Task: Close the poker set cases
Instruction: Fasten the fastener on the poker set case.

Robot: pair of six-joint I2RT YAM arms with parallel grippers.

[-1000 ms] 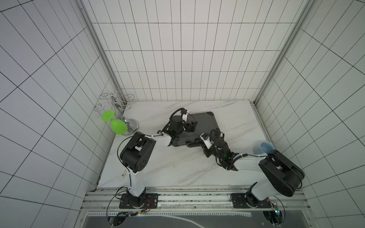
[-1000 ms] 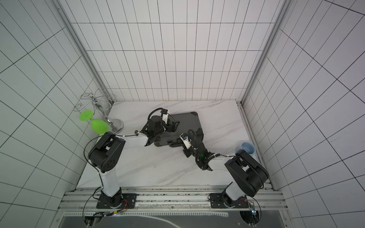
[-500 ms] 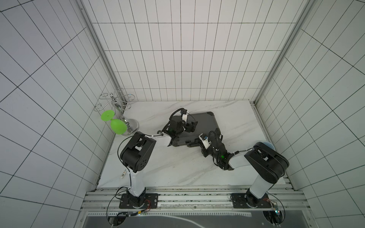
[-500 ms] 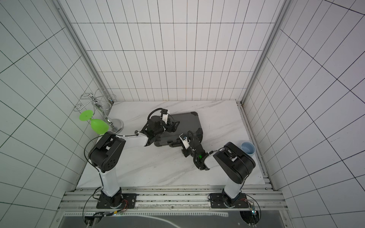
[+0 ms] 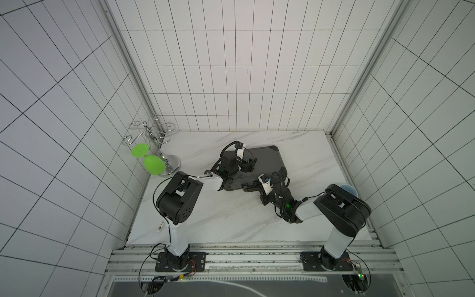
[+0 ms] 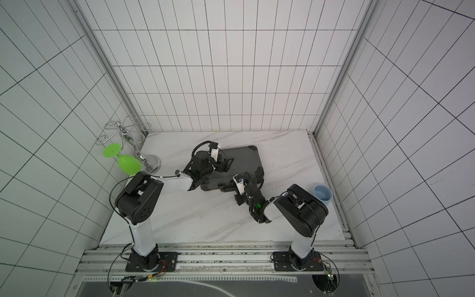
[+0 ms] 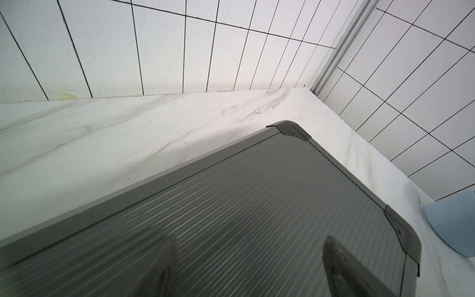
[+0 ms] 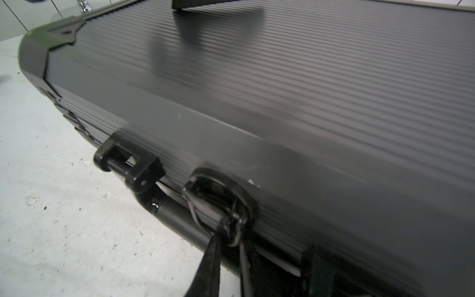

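The dark grey ribbed poker set case (image 5: 267, 159) (image 6: 244, 159) lies flat on the marble table with its lid down. My left gripper (image 5: 248, 164) (image 7: 250, 259) is open, and its two fingertips (image 7: 167, 257) are spread just above the ribbed lid (image 7: 257, 192). My right gripper (image 5: 254, 187) (image 8: 230, 257) is at the case's front edge, next to the black handle (image 8: 177, 216). Its jaws stand narrow, pinched on the round black latch (image 8: 221, 198). The case's inside is hidden.
A chrome glass rack (image 5: 154, 138) with a green plastic wine glass (image 5: 154, 164) stands at the table's left edge. A pale blue cup (image 6: 322, 195) (image 7: 452, 226) sits at the right edge, behind my right arm's elbow. Tiled walls enclose three sides.
My right gripper's jaws have narrowed at the latch while the right arm's elbow swung about. The left gripper and the case have stayed put.
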